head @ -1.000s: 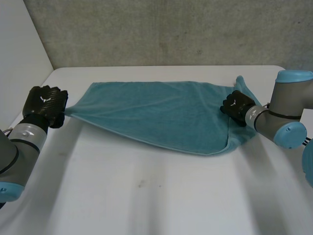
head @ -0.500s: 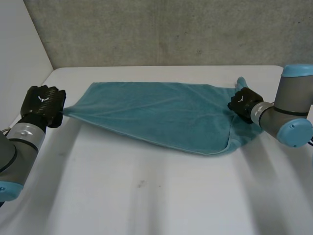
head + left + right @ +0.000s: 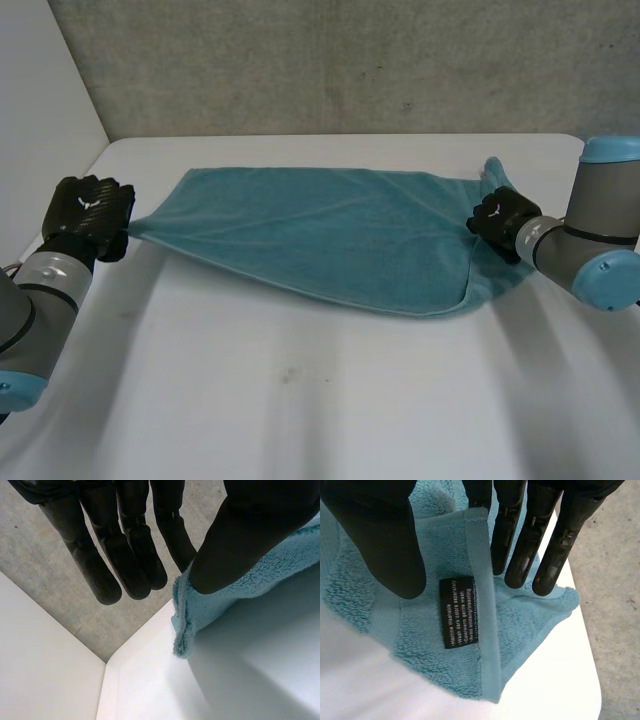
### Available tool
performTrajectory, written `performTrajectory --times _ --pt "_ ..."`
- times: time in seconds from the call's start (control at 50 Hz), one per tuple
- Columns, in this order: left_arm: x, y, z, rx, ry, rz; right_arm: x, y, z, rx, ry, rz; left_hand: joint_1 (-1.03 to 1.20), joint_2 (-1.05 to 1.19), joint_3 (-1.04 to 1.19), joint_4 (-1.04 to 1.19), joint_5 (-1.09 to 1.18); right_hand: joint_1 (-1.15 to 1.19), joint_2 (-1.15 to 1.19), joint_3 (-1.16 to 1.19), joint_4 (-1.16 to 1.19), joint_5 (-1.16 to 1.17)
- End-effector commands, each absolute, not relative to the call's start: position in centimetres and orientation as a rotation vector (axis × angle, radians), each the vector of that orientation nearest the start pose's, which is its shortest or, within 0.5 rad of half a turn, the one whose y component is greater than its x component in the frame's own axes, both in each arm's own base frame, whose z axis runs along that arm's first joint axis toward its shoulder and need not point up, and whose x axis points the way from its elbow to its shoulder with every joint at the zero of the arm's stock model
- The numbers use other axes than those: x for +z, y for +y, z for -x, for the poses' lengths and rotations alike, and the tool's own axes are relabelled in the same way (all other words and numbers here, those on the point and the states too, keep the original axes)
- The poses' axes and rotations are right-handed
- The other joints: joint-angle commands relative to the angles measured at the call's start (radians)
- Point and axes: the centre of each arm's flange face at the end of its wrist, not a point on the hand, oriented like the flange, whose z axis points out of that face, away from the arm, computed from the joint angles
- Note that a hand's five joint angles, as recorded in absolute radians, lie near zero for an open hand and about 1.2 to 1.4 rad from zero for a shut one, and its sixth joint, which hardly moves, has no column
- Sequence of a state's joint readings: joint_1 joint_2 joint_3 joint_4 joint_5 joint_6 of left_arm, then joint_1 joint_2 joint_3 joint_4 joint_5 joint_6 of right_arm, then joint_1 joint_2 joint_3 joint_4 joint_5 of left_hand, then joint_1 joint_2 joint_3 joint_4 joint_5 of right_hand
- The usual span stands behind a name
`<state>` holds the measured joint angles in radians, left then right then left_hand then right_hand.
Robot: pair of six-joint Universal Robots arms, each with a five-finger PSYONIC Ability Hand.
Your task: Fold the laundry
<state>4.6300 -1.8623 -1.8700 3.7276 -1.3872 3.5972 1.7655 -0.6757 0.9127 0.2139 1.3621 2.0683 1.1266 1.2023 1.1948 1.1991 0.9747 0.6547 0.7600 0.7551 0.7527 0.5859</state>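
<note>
The white table (image 3: 300, 420) is carrying a teal towel (image 3: 320, 230), which is lying across its far half, drawn out from left to right, with a doubled edge running along the near side and rounding off at the right end. The left arm (image 3: 40, 300) is reaching in from the near left and the right arm (image 3: 590, 240) from the right. The left hand (image 3: 88, 215) is pinching the towel's left corner between thumb and fingers, and the corner's tip is hanging just past the fingertips. The right hand (image 3: 497, 222) is open at the towel's right end, thumb on one side of the hem and fingers on the other, with a flap rising on the hand's far side. A black care label (image 3: 459, 611) is showing just past the thumb tip, beside the hem.
</note>
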Motion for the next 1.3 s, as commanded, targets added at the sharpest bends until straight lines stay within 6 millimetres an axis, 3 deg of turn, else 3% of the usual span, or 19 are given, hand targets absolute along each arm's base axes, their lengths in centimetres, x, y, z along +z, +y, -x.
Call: performTrajectory --times 0.02,0.16,0.24,0.26,0.32,0.4,0.5,0.62,0.78,0.9,0.96,1.04,1.12,1.2,1.3 --pt "18.1 -32.4 17.5 -2.117 1.998 -0.756 13.9 -40.9 -23.4 -1.850 2.222 1.879 0.270 0.194 0.201 0.197 0.247 0.706 0.601 0.605 0.608 0.600" --pt "18.0 -32.4 17.4 -2.104 2.005 -0.757 13.6 -40.9 -23.1 -1.848 2.273 1.829 0.270 0.194 0.201 0.197 0.247 0.742 0.636 0.641 0.644 0.636" --pt "18.0 -32.1 17.2 -2.068 2.037 -0.762 14.6 -40.4 -22.4 -1.838 2.346 1.694 0.270 0.194 0.201 0.197 0.247 0.742 0.636 0.641 0.644 0.636" --pt "18.3 -31.9 17.0 -2.055 2.049 -0.757 17.9 -39.0 -21.5 -1.883 2.378 1.489 0.270 0.194 0.201 0.197 0.247 0.742 0.636 0.641 0.644 0.636" --pt "19.1 -31.5 16.2 -2.025 2.074 -0.735 19.8 -37.5 -19.7 -1.878 2.430 1.329 0.270 0.194 0.201 0.197 0.247 0.742 0.636 0.641 0.644 0.636" --pt "19.6 -30.8 15.4 -1.988 2.102 -0.711 20.6 -35.6 -16.5 -1.831 2.542 1.248 0.270 0.194 0.201 0.197 0.247 0.742 0.636 0.641 0.644 0.636" --pt "20.1 -29.9 14.2 -1.938 2.133 -0.676 21.2 -32.7 -13.7 -1.791 2.626 1.247 0.270 0.194 0.201 0.197 0.247 0.742 0.636 0.641 0.644 0.636" --pt "19.7 -27.9 13.4 -1.790 2.193 -0.729 20.6 -29.8 -10.2 -1.658 2.748 1.314 0.270 0.194 0.201 0.197 0.247 0.742 0.636 0.641 0.644 0.636" --pt "19.4 -24.7 12.4 -1.534 2.237 -0.876 20.2 -26.7 -7.9 -1.386 2.799 1.361 0.270 0.194 0.201 0.197 0.247 0.742 0.636 0.641 0.644 0.636" --pt "19.7 -23.1 12.9 -1.488 2.279 -0.969 20.2 -25.1 -6.8 -1.151 2.807 1.465 0.270 0.194 0.201 0.197 0.247 0.742 0.636 0.641 0.644 0.636" --pt "19.9 -23.2 13.2 -1.523 2.279 -0.993 20.4 -25.4 -6.5 -1.173 2.805 1.478 0.270 0.194 0.201 0.197 0.247 0.742 0.636 0.641 0.644 0.636" --pt "20.2 -23.9 13.7 -1.591 2.256 -1.035 20.7 -27.7 -5.7 -1.392 2.806 1.445 0.270 0.194 0.201 0.197 0.247 0.742 0.636 0.641 0.644 0.636" --pt "19.0 -26.6 14.7 -1.659 2.211 -1.096 19.3 -30.0 -6.0 -1.477 2.778 1.359 0.270 0.194 0.201 0.197 0.247 0.742 0.636 0.641 0.644 0.636" --pt "18.1 -29.1 17.5 -1.745 2.134 -1.200 18.4 -32.4 -7.7 -1.538 2.716 1.346 0.270 0.194 0.201 0.197 0.247 0.742 0.636 0.641 0.644 0.636" --pt "16.7 -33.3 18.6 -1.793 2.082 -1.209 17.8 -35.2 -8.7 -1.598 2.743 1.320 0.270 0.194 0.201 0.197 0.247 0.742 0.636 0.641 0.644 0.636"
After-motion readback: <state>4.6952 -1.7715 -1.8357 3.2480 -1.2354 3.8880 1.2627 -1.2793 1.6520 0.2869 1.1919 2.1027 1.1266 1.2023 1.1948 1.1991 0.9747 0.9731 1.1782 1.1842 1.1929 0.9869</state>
